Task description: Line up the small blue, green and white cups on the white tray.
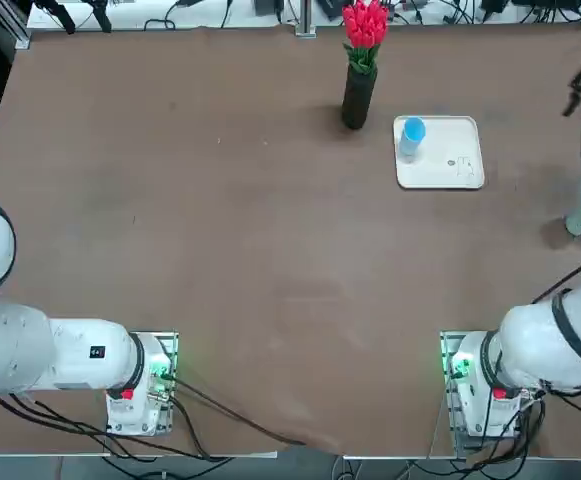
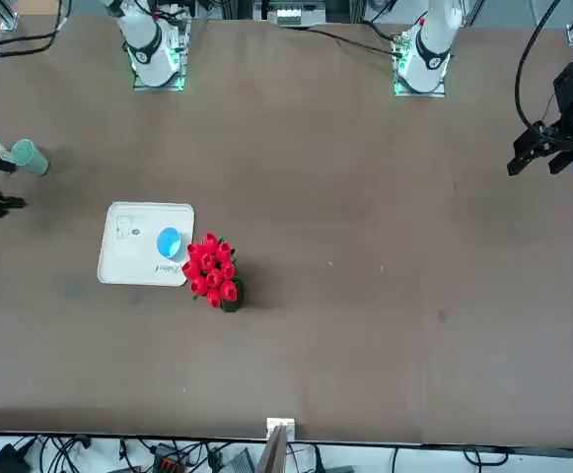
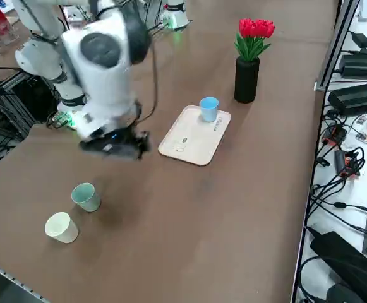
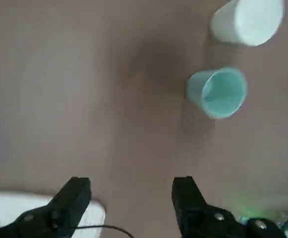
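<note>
One blue cup (image 3: 209,108) stands on the white tray (image 3: 189,142), while one green cup (image 4: 217,92) and one white cup (image 4: 247,21) wait on the table ahead of the right gripper (image 4: 129,198), the white one farther out. Jaws spread wide and empty, the gripper hovers between tray and cups; it should centre over the green cup's rim before descending. One flower vase (image 3: 247,78) stands beyond the tray.

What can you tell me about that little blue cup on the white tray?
The small blue cup is light blue, smooth and plastic-looking, tapered, with its open mouth up. It stands upright by the middle of an edge of the white tray, the edge nearest the black vase of red flowers. Only the tray touches it. The green cup and the white cup are off the tray, far from it.
</note>
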Robot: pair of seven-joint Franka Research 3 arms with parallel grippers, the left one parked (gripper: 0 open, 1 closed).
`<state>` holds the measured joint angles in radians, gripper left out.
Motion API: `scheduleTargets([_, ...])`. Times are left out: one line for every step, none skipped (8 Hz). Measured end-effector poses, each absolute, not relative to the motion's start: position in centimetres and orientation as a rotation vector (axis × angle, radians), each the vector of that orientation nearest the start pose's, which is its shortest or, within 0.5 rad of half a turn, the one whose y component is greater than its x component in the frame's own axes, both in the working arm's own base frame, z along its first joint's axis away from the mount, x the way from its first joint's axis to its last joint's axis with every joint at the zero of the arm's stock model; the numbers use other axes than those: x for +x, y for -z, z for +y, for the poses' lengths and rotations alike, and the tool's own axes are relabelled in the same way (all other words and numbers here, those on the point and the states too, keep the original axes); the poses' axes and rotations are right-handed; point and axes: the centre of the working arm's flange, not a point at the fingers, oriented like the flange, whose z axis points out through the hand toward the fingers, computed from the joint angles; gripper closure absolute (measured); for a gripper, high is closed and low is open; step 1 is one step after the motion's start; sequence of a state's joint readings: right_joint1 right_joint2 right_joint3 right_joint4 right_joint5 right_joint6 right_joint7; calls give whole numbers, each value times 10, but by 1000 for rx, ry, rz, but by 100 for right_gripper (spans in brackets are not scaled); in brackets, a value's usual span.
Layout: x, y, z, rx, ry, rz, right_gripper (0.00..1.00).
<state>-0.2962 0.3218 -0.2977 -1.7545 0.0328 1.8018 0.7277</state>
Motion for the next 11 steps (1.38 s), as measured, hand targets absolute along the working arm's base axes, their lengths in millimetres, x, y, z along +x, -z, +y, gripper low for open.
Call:
scheduleTargets([492, -359, -362, -2457, -373, 2040, 0])
scheduleTargets([474, -342, -381, -2430, -337, 2071, 0])
scheduleTargets([462, -323, -385, -2418, -315, 2087, 0])
scheduleTargets([453, -304, -381, -2416, -305, 2092, 0])
scheduleTargets([444, -288, -378, -2413, -296, 2097, 0])
scheduleTargets([433, -276, -378, -2411, -291, 2096, 0])
scheduleTargets([419, -272, -385, -2410, -292, 2088, 0])
scheduleTargets([407, -273, -394, -2403, -285, 2086, 0])
scheduleTargets([398, -273, -400, -2398, -255, 2090, 0])
scheduleTargets([391, -267, -401, -2396, -209, 2098, 0])
scheduleTargets([384, -256, -397, -2400, -171, 2101, 2])
